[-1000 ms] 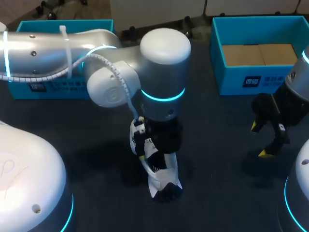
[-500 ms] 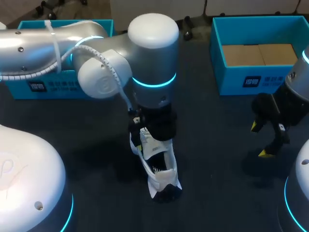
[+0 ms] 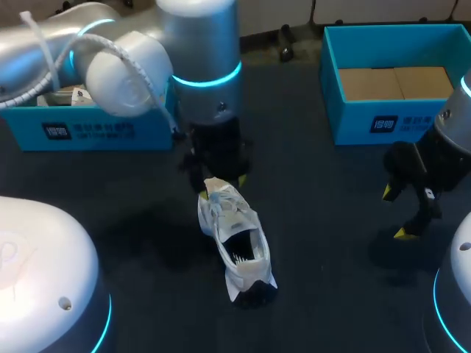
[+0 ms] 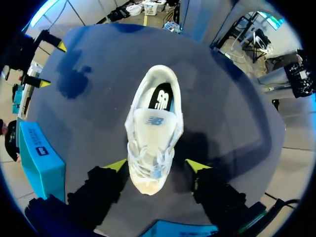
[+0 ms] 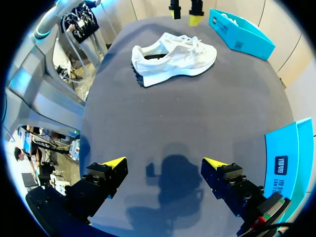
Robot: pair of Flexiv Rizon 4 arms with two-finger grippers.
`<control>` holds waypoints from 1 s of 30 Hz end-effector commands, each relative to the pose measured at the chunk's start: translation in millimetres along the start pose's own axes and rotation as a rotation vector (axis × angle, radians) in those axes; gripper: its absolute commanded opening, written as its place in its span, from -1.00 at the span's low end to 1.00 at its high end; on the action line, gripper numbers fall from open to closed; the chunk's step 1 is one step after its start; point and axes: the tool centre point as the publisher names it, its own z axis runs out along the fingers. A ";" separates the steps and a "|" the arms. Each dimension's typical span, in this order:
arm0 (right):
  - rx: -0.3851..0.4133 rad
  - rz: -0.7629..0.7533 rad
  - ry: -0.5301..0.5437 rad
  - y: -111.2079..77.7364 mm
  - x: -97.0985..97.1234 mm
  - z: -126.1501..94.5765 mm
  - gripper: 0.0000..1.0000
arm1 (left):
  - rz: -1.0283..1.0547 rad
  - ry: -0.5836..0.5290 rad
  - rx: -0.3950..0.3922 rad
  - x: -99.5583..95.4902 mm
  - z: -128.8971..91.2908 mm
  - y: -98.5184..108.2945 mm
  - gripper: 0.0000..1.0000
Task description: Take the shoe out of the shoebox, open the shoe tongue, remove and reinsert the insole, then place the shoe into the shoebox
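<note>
While the left shoebox (image 3: pixel 88 132), rigid teal card with straight walls, sits just behind the left gripper (image 4: pixel 158 165), the shoe (image 4: pixel 153 133) stands outside it, upright on its sole on the dark matte table (image 3: pixel 324 220). Left jaws are spread, with the rounded toe between them and no grip evident, which is judged convenient for reaching the laces (image 4: pixel 147 160). The upper is white and soft-looking, and a dark insole (image 4: pixel 160 98) shows ahead. The right gripper (image 5: pixel 165 165) hangs well apart, its jaws spread and empty, apparently in reserve. The right shoebox (image 3: pixel 353 121) holds brown card.
</note>
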 end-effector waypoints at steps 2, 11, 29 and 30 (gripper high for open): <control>0.001 0.000 -0.001 -0.6 0.6 0.6 1.00 | 0.027 -0.010 -0.007 6.9 12.9 -14.2 -0.51; 0.001 0.000 -0.001 -0.6 0.6 0.6 1.00 | 0.065 0.017 0.038 -1.3 46.4 -33.8 -0.52; 0.001 0.000 -0.001 -0.6 0.6 0.6 1.00 | 0.083 0.006 0.048 -4.7 55.0 -51.3 -0.40; 0.001 0.000 -0.001 -0.6 0.6 0.6 1.00 | 0.081 0.011 0.052 -5.8 58.3 -52.0 -0.39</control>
